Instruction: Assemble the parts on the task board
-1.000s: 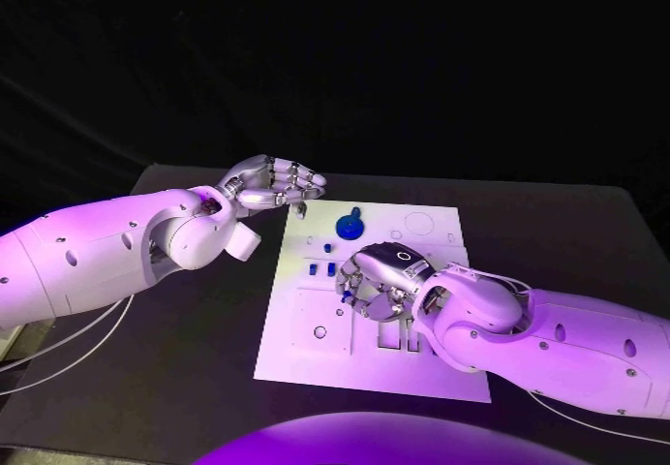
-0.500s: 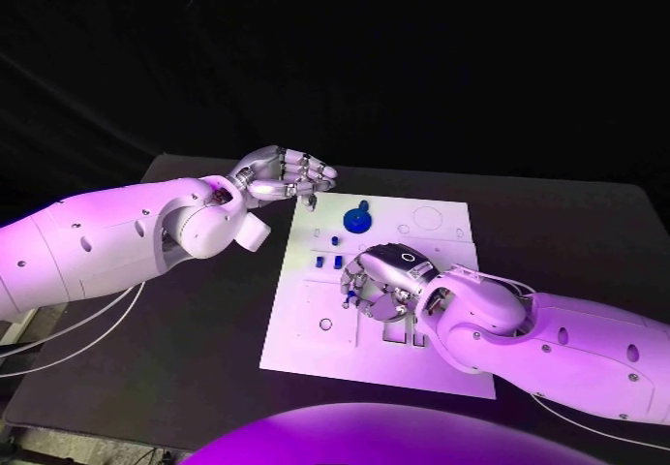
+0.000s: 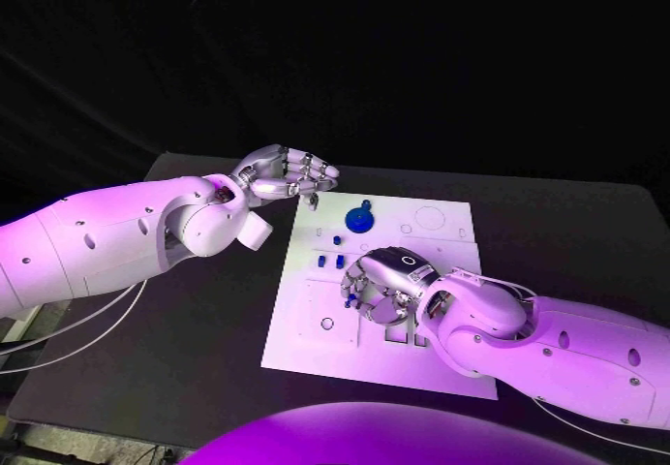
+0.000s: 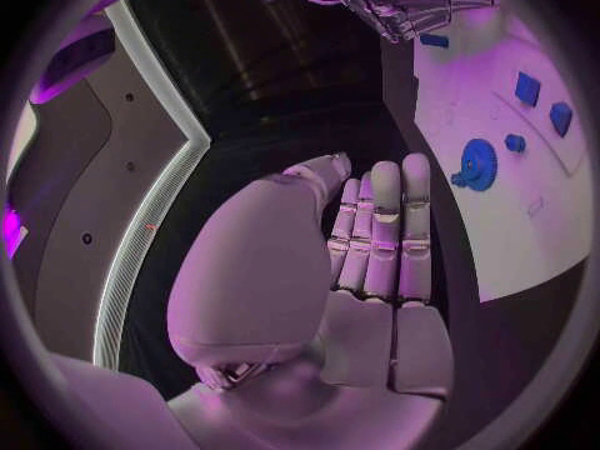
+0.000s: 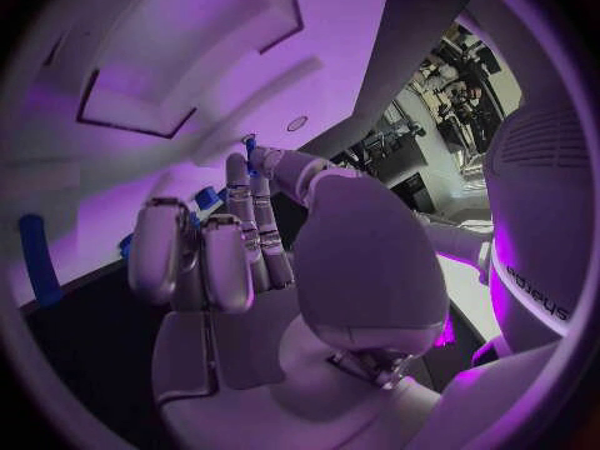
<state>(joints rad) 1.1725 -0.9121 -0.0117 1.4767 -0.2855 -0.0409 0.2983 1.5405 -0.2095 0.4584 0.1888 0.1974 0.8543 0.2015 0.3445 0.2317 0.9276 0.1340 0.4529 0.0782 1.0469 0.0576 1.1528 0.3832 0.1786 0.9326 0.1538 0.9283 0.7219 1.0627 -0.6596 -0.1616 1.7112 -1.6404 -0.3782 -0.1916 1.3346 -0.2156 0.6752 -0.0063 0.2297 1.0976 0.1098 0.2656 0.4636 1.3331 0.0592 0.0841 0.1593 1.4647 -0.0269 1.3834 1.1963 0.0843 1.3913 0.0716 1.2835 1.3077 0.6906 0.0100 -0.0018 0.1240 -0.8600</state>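
**A:** Start with the big things. What lies where?

**B:** The black table [image 3: 182, 339] carries the white task board [image 3: 315, 334] at its middle. My left hand [image 3: 287, 175] hangs over the table just off the board's far left corner, fingers curled in on nothing. My right hand [image 3: 380, 289] is low over the board's middle, fingers bent down toward it; they hold a small blue piece.

**A:** And the parts?

**B:** A round blue disc with a tab [image 3: 359, 220] sits near the board's far edge. Small blue blocks [image 3: 328, 261] lie just beside my right hand, on its far-left side.

**A:** How will they handle?

**B:** I judge them light, stiff plastic, smooth enough to slip. I would pinch a block across its short sides, and take the disc by its tab.

**A:** Do the wrist cameras add anything?

**B:** The left wrist view shows my left fingers [image 4: 381, 232] folded together, nothing in them, and the disc with three blocks beyond. The right wrist view shows the board's cut-out recesses [image 5: 138, 110] close up, and a blue piece [image 5: 209, 198] peeping past my fingers.
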